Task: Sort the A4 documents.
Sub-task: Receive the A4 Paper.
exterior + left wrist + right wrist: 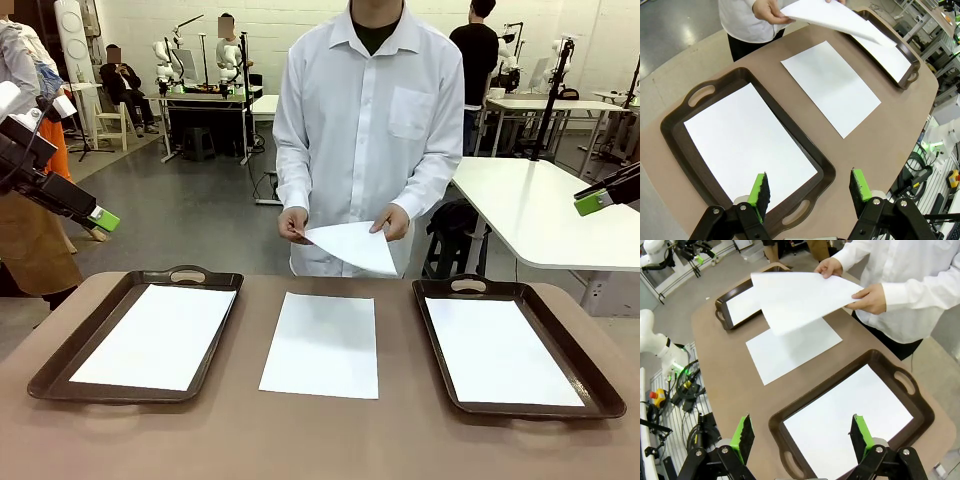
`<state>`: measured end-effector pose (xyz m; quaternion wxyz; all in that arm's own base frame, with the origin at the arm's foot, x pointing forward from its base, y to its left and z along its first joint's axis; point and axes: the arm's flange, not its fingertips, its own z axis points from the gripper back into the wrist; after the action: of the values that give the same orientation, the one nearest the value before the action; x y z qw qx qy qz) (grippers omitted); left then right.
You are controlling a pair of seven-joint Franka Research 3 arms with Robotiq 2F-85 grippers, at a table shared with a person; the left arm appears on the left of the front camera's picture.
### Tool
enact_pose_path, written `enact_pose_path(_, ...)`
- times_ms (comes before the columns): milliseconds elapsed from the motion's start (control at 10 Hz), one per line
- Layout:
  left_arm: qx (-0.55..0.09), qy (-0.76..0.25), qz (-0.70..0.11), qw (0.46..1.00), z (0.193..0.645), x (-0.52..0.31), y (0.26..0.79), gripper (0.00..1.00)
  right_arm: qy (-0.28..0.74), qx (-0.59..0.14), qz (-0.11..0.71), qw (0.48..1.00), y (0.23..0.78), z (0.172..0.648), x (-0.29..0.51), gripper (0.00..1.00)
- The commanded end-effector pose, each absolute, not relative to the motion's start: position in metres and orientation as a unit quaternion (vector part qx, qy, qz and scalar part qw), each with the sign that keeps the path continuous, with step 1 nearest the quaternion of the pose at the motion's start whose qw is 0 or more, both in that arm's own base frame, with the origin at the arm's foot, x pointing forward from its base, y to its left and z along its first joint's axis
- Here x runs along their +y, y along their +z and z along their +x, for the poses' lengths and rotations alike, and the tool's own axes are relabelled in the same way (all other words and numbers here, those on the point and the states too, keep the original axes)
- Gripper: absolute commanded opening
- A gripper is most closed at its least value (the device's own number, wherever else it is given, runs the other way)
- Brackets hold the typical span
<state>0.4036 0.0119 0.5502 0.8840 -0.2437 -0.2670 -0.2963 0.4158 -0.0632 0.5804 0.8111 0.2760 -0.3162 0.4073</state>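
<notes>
Bright, even, diffuse room light. Shadows are soft, with a faint one beneath the held sheet [800, 297] on the table [720, 340]. The sheet's white is nearly blown out and textureless. Front view is sharp; wrist views bend straight edges toward the borders.

Person's hands [872, 297] hold sheet [800, 297] aloft; right gripper [802, 427] agape over tray [924, 414] (paper [850, 415] inside).

Your left end effector [810, 185] and right end effector [802, 427] are black with green pads [760, 192]; the person [365, 130] wears a white shirt.
</notes>
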Motion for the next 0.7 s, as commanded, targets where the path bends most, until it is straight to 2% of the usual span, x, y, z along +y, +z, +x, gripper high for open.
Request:
enact_pose_path(0,-0.269,-0.305,-0.239,0.882,0.4025,0.0132,0.5488,0.83,0.407,-0.318,0.278,0.809,0.5804,0.4166,-0.0626,1.0)
enact_pose_path(600,-0.269,-0.305,-0.239,0.882,0.4025,0.0132,0.5488,0.83,0.407,-0.318,0.278,0.809,0.5804,0.4166,-0.0626,1.0)
